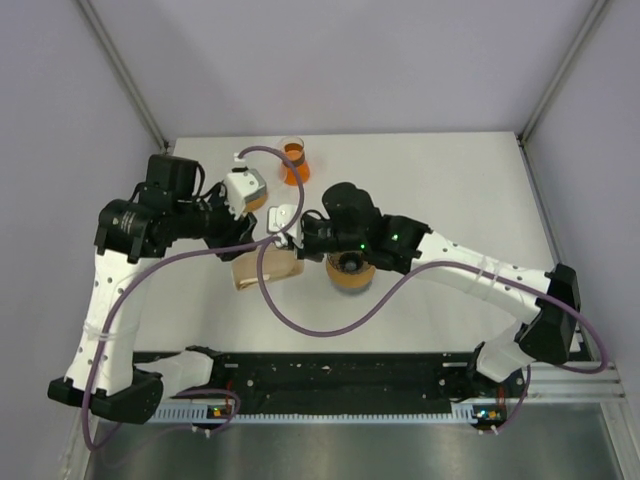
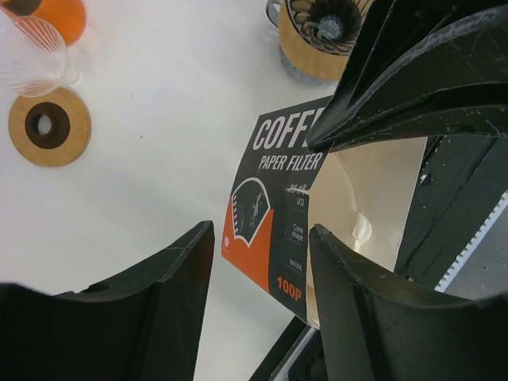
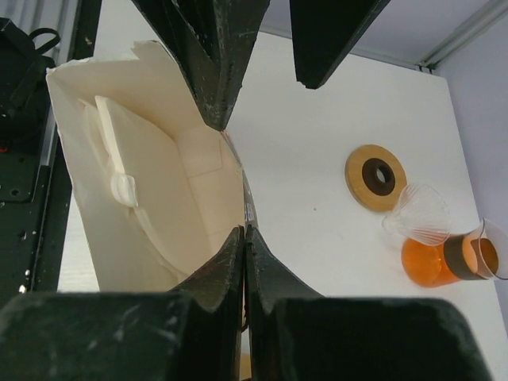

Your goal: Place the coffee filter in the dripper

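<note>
A paper-filter package (image 2: pixel 274 206), printed black and orange, is held open above the white table, also seen from above (image 1: pixel 262 270). Pale coffee filters (image 3: pixel 119 171) show inside it. My right gripper (image 3: pixel 244 228) is shut on the package's front wall at the mouth. My left gripper (image 2: pixel 262 230) is open above the package, with neither finger (image 3: pixel 210 55) inside the bag. The clear glass cone dripper (image 3: pixel 418 214) sits far off beside an orange carafe (image 3: pixel 444 258), with nothing in it.
A wooden ring (image 2: pixel 48 125) lies flat beside the carafe (image 1: pixel 294 162). A wood-collared vessel with a dark ribbed inside (image 2: pixel 321 32) (image 1: pixel 350 272) stands under my right arm. The black front rail (image 1: pixel 340 380) runs just behind the package.
</note>
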Robot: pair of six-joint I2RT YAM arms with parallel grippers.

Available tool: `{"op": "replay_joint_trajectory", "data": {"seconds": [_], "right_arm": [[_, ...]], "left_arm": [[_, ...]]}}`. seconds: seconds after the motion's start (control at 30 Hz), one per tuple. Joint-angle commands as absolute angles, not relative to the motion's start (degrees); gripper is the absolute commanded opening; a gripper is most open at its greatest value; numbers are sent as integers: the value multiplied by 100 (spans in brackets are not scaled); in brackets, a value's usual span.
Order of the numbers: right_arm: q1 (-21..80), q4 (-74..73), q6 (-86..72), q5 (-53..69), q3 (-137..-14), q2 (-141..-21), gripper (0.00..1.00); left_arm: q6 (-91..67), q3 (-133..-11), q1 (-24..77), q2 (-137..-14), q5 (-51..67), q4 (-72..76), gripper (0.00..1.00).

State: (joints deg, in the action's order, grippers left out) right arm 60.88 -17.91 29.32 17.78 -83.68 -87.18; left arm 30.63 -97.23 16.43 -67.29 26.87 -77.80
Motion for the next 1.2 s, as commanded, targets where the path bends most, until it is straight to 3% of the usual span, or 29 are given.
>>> {"op": "replay_joint_trajectory", "data": {"seconds": [0.0,0.23,0.37,0.47,0.73,0.93,1.07,1.17], "right_arm": [[6152,-1073,2751,1978,-8245,-8526,0],[6056,-1081,2576,1818,-8104,-8569,0],[5687,-915,2032,2441,-8042,-8622,0],[5546,-564,1793,2751,-7841,-8543,0],[5511,-369,1661,2874,-7673,-8464,0],[5502,-290,1573,2865,-7576,-8455,0],[5309,-290,1258,2909,-7620,-8595,0],[5212,-290,863,2735,-7786,-8762,0]], "left_arm": [[3156,-9457,1635,-6592,2733,-8658,57],[2057,-10913,1635,-6504,2056,-7972,63],[2362,-11715,1635,-6548,3325,-8418,59],[3268,-11209,1635,-6426,4402,-9096,53],[3454,-9441,1644,-6249,3683,-8728,49],[3866,-9176,1766,-6337,3998,-9034,34],[3999,-9220,1802,-6293,4508,-9105,32],[3842,-9359,1793,-6346,4203,-9044,33]]}}
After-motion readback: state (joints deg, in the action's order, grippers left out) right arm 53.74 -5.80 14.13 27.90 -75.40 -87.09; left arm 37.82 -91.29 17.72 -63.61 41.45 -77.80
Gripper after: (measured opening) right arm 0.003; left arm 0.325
